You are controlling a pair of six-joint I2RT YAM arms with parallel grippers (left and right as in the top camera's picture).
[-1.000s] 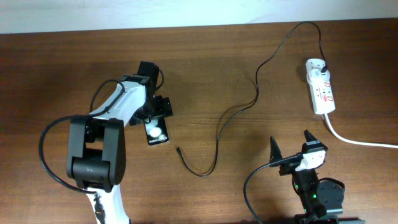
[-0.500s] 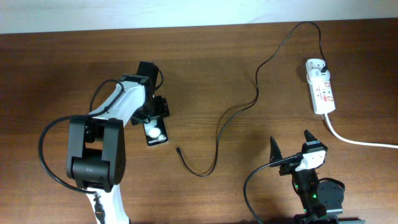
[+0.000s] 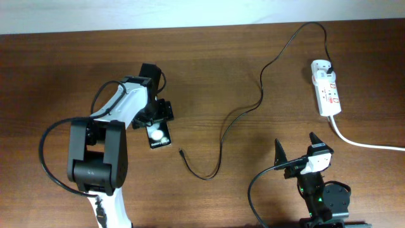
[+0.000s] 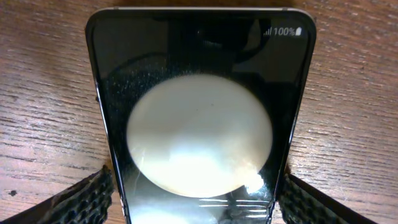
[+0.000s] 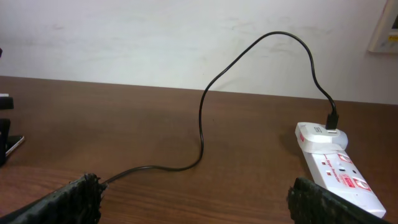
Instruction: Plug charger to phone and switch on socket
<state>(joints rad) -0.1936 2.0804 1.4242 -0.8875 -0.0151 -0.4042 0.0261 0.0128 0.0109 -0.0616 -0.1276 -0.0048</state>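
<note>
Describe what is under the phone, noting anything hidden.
The phone lies flat on the wooden table. Its body covers the wood beneath, so nothing else there can be checked.

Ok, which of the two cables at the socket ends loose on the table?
The thin black charger: its connector lies free near the phone. The thick white cord runs out of view.

Overhead, we look straight down on the whole bench (image 3: 209,63). Left wrist sits close over the phone (image 4: 199,124); right wrist looks low across toward the socket (image 5: 336,162), both seen overhead.
</note>
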